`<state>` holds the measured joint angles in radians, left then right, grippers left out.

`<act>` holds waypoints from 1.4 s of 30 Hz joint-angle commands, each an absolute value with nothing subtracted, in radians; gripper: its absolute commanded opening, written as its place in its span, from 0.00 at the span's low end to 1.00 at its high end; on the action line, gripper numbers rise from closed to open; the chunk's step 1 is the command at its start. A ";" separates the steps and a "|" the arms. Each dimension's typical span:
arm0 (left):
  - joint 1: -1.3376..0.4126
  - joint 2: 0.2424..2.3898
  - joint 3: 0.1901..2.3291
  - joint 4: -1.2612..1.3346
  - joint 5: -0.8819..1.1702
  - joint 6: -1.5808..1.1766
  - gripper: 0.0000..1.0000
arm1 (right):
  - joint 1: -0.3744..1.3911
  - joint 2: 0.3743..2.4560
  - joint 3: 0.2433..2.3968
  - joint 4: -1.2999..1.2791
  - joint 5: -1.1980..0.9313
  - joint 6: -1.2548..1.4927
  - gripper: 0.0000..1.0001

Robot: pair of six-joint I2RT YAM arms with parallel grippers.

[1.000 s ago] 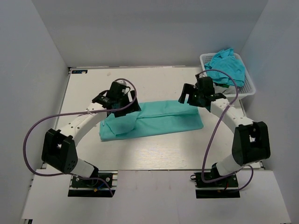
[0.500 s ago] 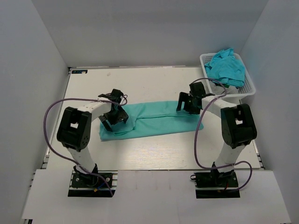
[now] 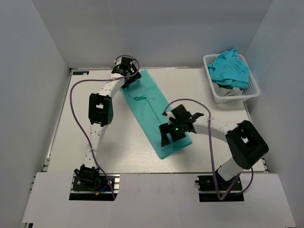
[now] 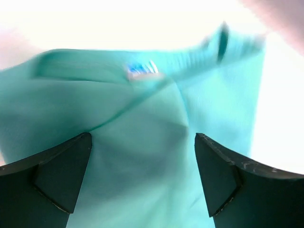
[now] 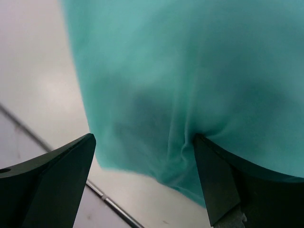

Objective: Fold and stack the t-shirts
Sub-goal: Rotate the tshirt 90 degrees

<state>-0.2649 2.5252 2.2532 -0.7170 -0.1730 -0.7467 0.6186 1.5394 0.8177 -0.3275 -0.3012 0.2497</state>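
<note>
A folded teal t-shirt [image 3: 151,108] lies as a long diagonal strip on the table, from the far left down to the near middle. My left gripper [image 3: 132,78] is at its far end, open, with its fingers spread over the cloth near the collar label [image 4: 140,70]. The left wrist view shows the gripper [image 4: 142,138] with teal fabric between the fingers. My right gripper [image 3: 172,135] is at the shirt's near end, open, astride the cloth edge [image 5: 142,138]. More teal t-shirts [image 3: 230,66] lie crumpled in the basket.
The white mesh basket [image 3: 253,91] stands at the far right of the table. The table's near edge with a metal rail [image 5: 102,199] shows just past the shirt's end in the right wrist view. Grey walls close in the table on three sides.
The shirt has turned from lying left to right across the middle to a diagonal. My left gripper swung to the far side, my right gripper toward the near middle.
</note>
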 commanded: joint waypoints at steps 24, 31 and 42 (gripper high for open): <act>-0.305 2.524 2.436 -0.193 0.077 -0.759 1.00 | 0.982 1.666 1.213 -0.477 -0.284 0.057 0.90; -0.305 2.064 2.093 -0.405 0.034 -0.612 1.00 | 0.979 1.514 1.164 -0.541 0.049 0.378 0.90; -0.374 1.488 1.150 -0.693 0.336 -0.632 1.00 | 0.882 1.276 0.939 -0.663 0.137 0.610 0.90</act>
<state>-0.3504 1.4788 1.3743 -0.5510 0.1829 -0.6300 0.9009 1.2938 0.9829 -0.6212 0.1413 0.5365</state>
